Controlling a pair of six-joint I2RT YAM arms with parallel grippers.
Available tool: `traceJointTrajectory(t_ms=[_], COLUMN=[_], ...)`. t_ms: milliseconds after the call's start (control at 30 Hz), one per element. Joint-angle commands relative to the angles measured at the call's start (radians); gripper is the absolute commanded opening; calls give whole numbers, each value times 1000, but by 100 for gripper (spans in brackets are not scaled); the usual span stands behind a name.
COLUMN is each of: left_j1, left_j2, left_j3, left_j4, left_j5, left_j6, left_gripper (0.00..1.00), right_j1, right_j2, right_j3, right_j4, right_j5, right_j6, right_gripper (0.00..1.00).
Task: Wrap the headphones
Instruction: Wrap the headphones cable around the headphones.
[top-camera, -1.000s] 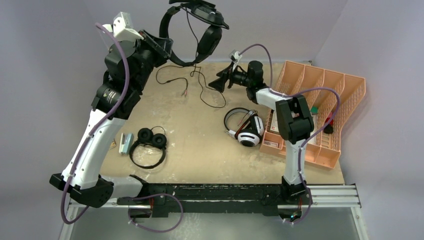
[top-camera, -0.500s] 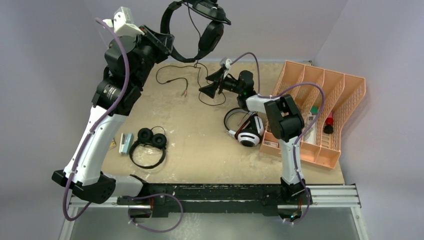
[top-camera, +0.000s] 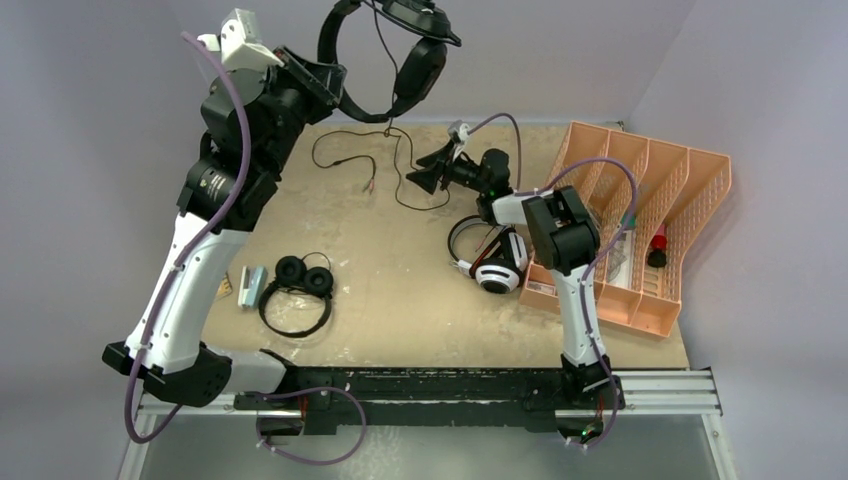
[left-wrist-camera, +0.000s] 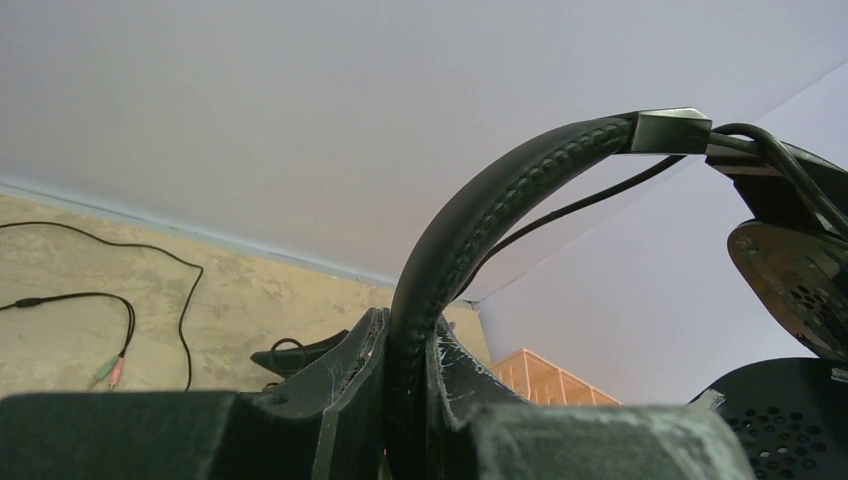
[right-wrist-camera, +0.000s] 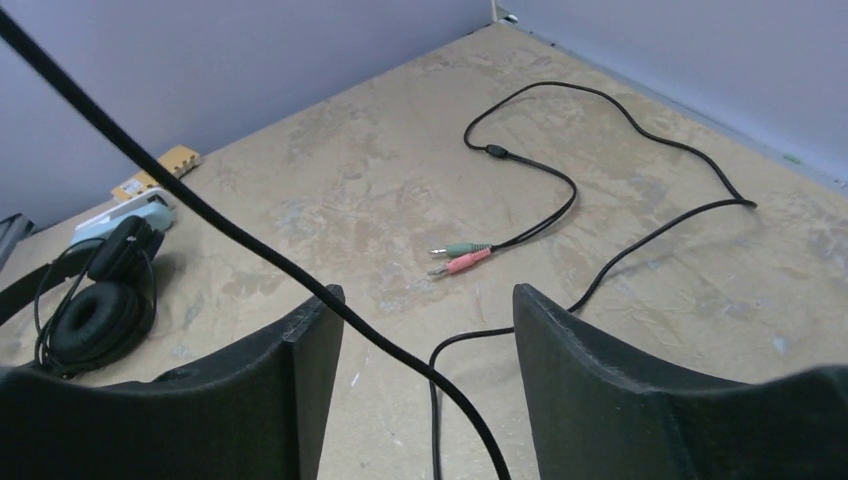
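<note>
My left gripper (top-camera: 318, 78) is shut on the headband of the larger black headphones (top-camera: 400, 65) and holds them high above the table's far edge; the band (left-wrist-camera: 470, 230) runs between its jaws. Their thin black cable (top-camera: 400, 165) hangs down to the table and ends in green and pink plugs (right-wrist-camera: 462, 256). My right gripper (top-camera: 424, 176) is open a hand's width above the table, and the hanging cable (right-wrist-camera: 300, 280) passes between its fingers. The white-and-black headphones (top-camera: 495, 262) lie by the tray. The small black headphones (top-camera: 298, 283) lie at the left.
An orange compartment tray (top-camera: 640, 220) with small items stands at the right. A light blue and white object (top-camera: 252, 285) lies beside the small headphones, with a small tan piece (right-wrist-camera: 158, 168) near it. Purple walls close in the back and sides.
My right gripper has moved left and down toward the hanging cable, which now runs between its open fingers. My left gripper has lifted the large headphones slightly.
</note>
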Motion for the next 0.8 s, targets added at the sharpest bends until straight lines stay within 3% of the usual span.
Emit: traceJointTrajectory(t_ms=[0,67,167,333,467,567,667,767], left_j1=[0,0,0,0,45,180,234,245], left_j2=[-1,10,28,68,115,170,223,276], left_j3=[62,74,91,144,145,144,150,152], left_j4=[61,51,31,4,84,171,255,313], left_j5=[-10,-11,-25,-92,-194,-133,-149,-182], left_j6=[-14,-11,11,78,173,141,151,158], left_gripper=[0,0,0,0,0,0,0,0], right_j1=[25,41,52,52,52,53,66,96], right_j2=[-1,10,17,-29,-126,-185,-289,-397], right_j3=[79,106,123,36,-195,-328,-440,-476], right_j4=[143,146,148,208,392,496,491,356], right_j5=[15,19,19,18,53,56,49,6], right_j6=[79,89,108,194,294,428,513,519], right_gripper=[63,62,49,0,0,0,0,0])
